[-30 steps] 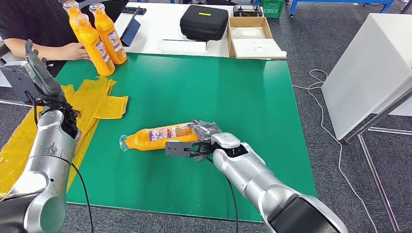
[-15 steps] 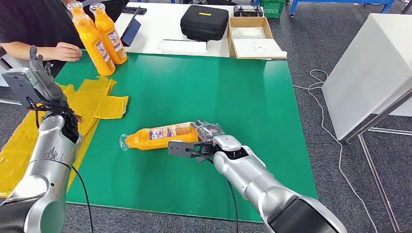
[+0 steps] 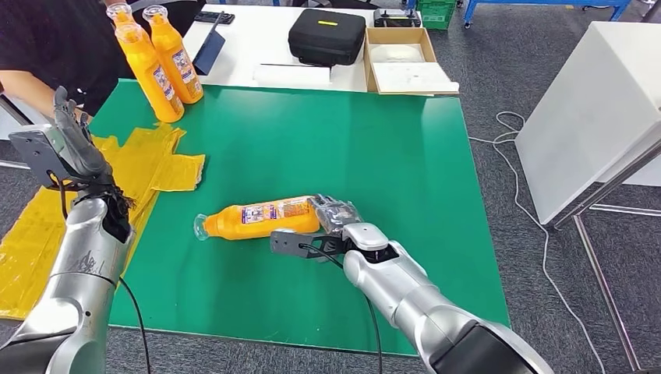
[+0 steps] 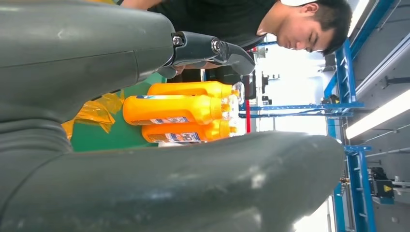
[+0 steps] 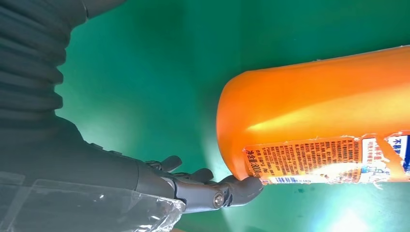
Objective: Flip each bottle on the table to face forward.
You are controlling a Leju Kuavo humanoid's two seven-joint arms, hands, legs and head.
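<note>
Lying bottle (image 3: 261,217): we see it flat at lower centre of the green counter (image 3: 374,148), unflipped.
Right robot hand (image 3: 331,214): fingertips touch its base; no grip.
Left robot hand (image 3: 70,136): raised, spread, empty.
Upright bottles (image 3: 156,54): upper left, seemingly done.

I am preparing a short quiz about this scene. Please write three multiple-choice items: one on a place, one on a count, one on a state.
1. Where does the lying bottle rest?
A. on the green mat
B. in the cardboard box
C. on the floor

2. How many orange bottles stand upright at the far left corner?
A. one
B. three
C. five

3. What is the right robot hand doing?
A. lifting the bottle high
B. touching the bottle's base end
C. resting far from it

Answers:
1 A, the head view shows it flat on the mat.
2 B, the left wrist view shows three standing bottles.
3 B, a fingertip meets the base in the right wrist view.
</note>
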